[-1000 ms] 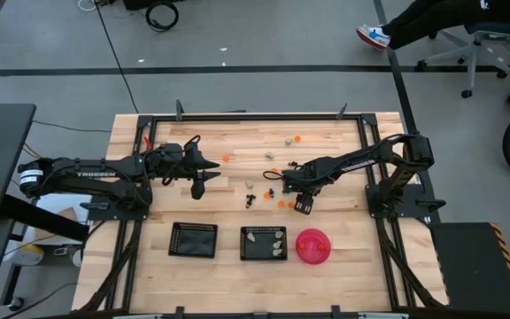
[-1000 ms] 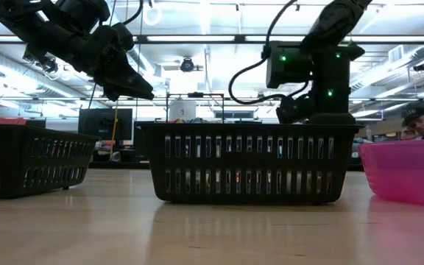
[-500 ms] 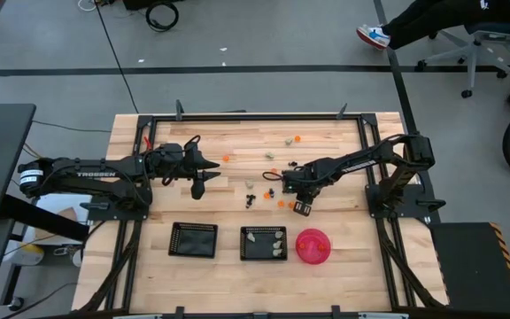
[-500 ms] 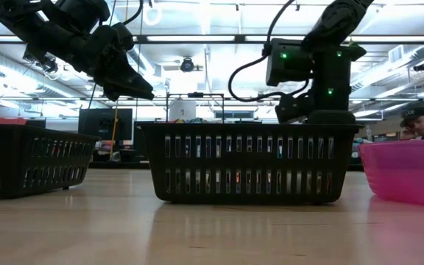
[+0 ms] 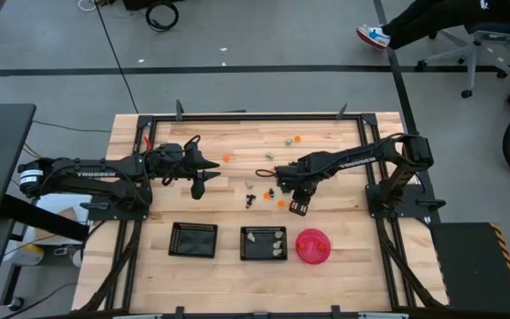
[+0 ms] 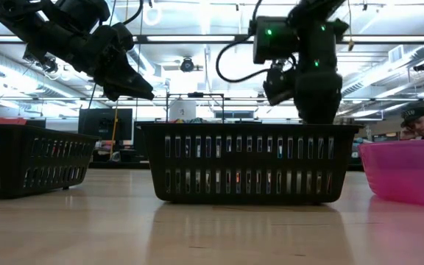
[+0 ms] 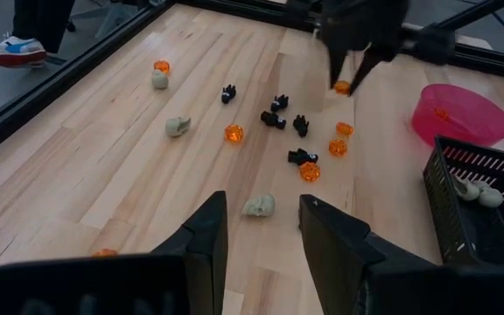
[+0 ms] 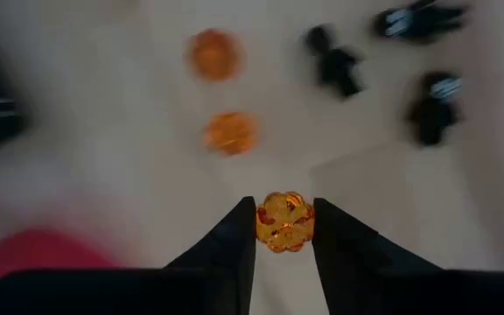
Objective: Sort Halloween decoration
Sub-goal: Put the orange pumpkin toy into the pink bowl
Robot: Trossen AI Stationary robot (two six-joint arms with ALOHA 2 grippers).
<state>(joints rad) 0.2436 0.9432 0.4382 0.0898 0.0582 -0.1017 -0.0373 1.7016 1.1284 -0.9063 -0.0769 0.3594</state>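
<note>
The Halloween decoration lies scattered mid-table: orange trinkets point(image 7: 234, 133), black ones point(image 7: 273, 118) and pale ones point(image 7: 258, 206). My right gripper point(image 8: 284, 229) points down above them, right of the middle point(image 5: 290, 193), shut on one orange trinket point(image 8: 284, 221). That trinket also shows in the left wrist view point(image 7: 343, 87), clear of the wood. My left gripper point(image 7: 261, 236) waits open at the table's left point(image 5: 206, 177), raised, touching nothing. My right gripper pinches the orange trinket's two opposite sides point(image 8: 265, 223) between its two fingers. The fingers come from above, pointing down. The trinket is lifted clear of the table, above the other orange trinkets point(image 8: 230, 133).
Near the front edge stand an empty-looking black mesh tray point(image 5: 193, 239), a second tray point(image 5: 264, 242) with pale trinkets in it, and a pink bowl point(image 5: 313, 245). More trinkets point(image 5: 295, 139) lie toward the far edge. A person sits beyond the table point(image 6: 422, 121).
My right gripper has risen from the table and shifted a little toward the left. The two orange trinkets that lay side by side under it still lie there.
</note>
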